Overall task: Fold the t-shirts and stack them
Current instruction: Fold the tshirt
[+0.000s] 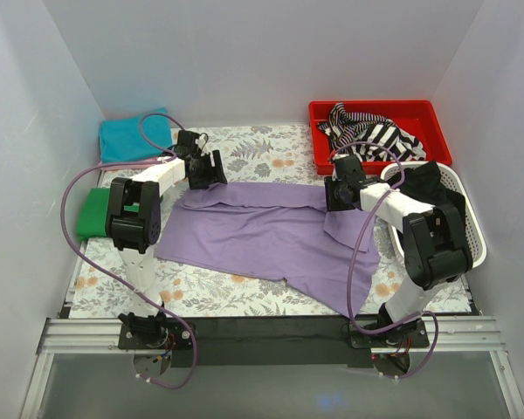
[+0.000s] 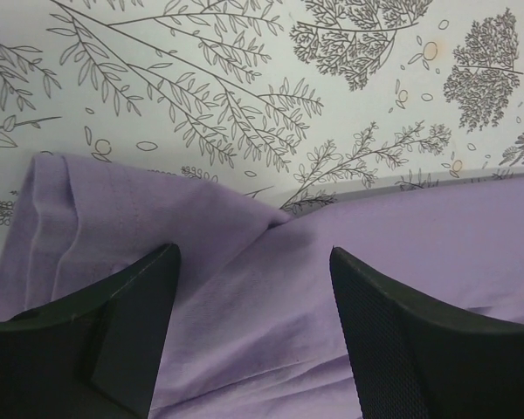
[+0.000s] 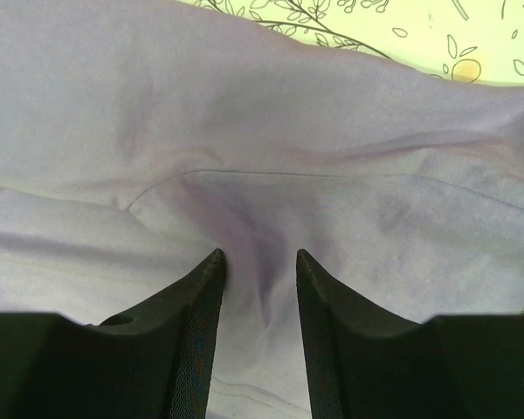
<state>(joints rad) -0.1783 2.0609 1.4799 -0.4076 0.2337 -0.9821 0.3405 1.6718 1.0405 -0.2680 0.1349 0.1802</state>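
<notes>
Left gripper [image 2: 253, 255]: jaws well apart, nothing clamped. It sits low over the far left corner of the purple t-shirt [image 1: 262, 236]. A raised fold of the cloth runs between the two fingers [image 2: 131, 323]. The wrist view does not show whether the tips touch the cloth.

Right gripper [image 3: 258, 255]: jaws part open around a fold of the same shirt near its far right corner. Creases in the cloth run in toward the tips.

The purple t-shirt lies spread across the middle of the flower-print table [image 1: 236, 297]. Its far edge is partly turned over, and one corner trails toward the near edge on the right.

Teal t-shirt [image 1: 133, 137]: folded, far left corner. Green t-shirt [image 1: 91, 214]: folded, left edge, partly hidden behind the left arm.

A red bin [image 1: 419, 112] at far right holds striped cloth [image 1: 375, 133]. The white basket [image 1: 476, 236] beside it holds black cloth [image 1: 432, 188] and is partly covered by the right arm. In the top view the fingertips are too small to make out.
</notes>
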